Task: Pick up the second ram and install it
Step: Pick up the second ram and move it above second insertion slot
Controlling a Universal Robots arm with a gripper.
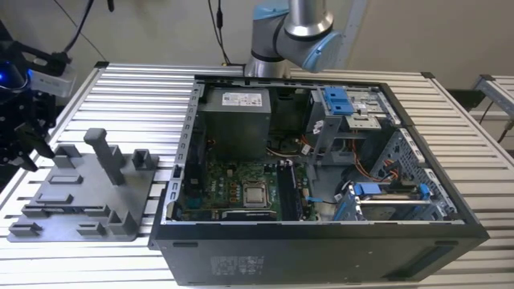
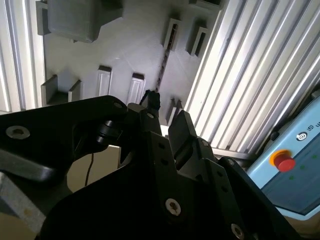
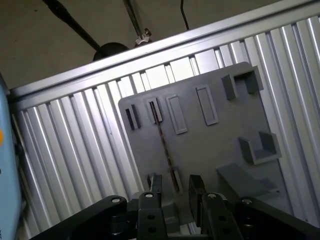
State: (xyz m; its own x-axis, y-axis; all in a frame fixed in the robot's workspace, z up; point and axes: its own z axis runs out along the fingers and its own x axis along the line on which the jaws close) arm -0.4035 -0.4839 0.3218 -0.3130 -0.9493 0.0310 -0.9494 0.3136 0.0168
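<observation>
The second ram [image 3: 164,145] stands on its long edge in narrow slots of the grey holder plate [image 3: 220,145] and shows in both wrist views as a thin dark strip with small contacts along it [image 2: 162,65]. The gripper [image 3: 175,192] hovers above one end of it with its two black fingers [image 3: 196,195] spread apart. The strip runs in line with the gap between them, and nothing is pinched. In the exterior view, the holder plate [image 1: 88,205] lies on the ribbed aluminium table [image 1: 136,84] at the exterior view's left, with a tall grey post [image 1: 105,153] and several small blocks rising from it. Just beside it, further right, sits the open black computer case [image 1: 321,247]. The case holds the green motherboard [image 1: 216,186] with its square processor [image 1: 255,195], the grey power supply [image 1: 235,120] behind that, and metal drive cages with blue clips [image 1: 337,99] toward the exterior view's right. The arm's silver and pale-blue joint [image 1: 301,33] rises behind the case. The second wrist view also catches a pale panel with a red button [image 2: 284,161] off the table's edge.
</observation>
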